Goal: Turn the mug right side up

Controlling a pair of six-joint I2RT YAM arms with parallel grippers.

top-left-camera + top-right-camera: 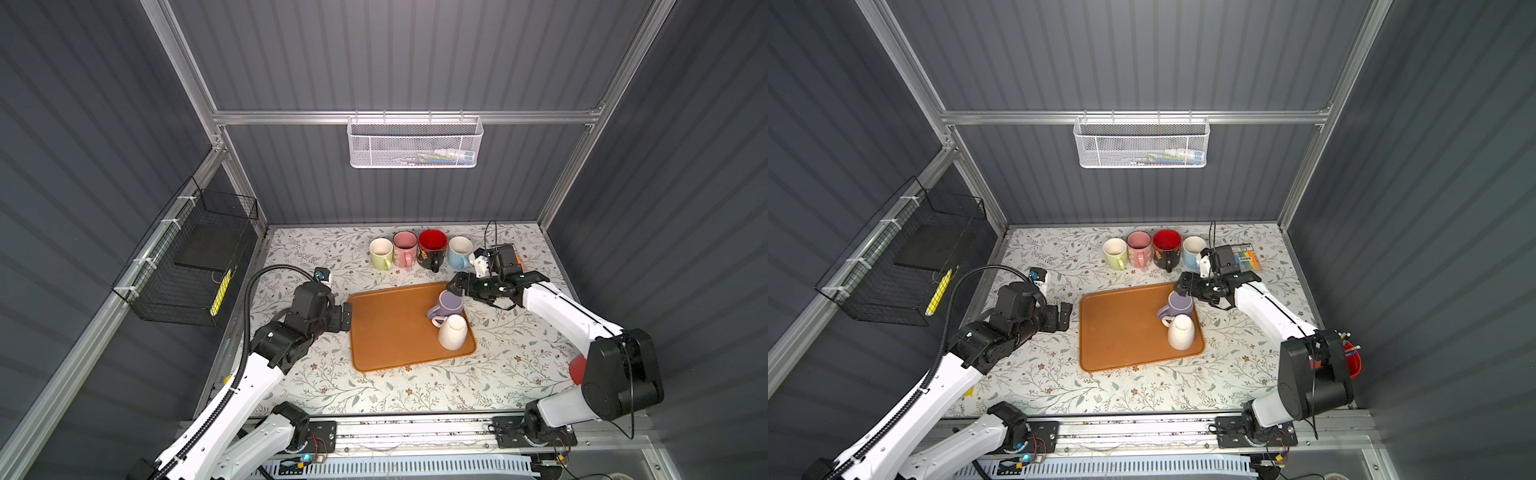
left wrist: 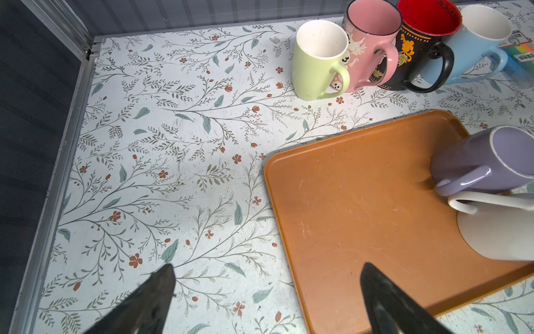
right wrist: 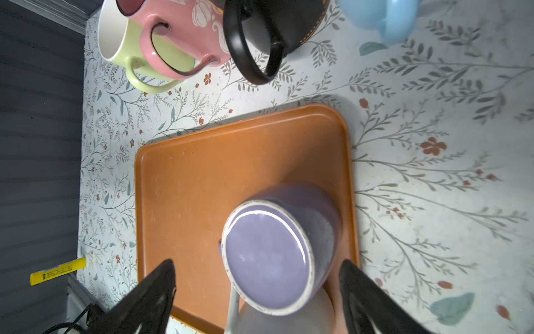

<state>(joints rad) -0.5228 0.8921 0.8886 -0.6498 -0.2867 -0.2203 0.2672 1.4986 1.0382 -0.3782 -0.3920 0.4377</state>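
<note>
Right gripper (image 1: 454,286) spread wide at the upturned purple mug (image 1: 449,304).

In both top views the purple mug sits base up near the far right corner of the orange tray (image 1: 386,332), touching a white mug (image 1: 453,334), also base up; the left gripper (image 1: 345,318) hangs by the tray's left edge. From the left wrist, the left gripper (image 2: 268,266) gapes wide with nothing in it, above the tray's edge. From the right wrist, the purple mug's (image 3: 265,260) base lies between the wide-apart fingers (image 3: 161,277); I cannot tell whether they touch it.
</note>
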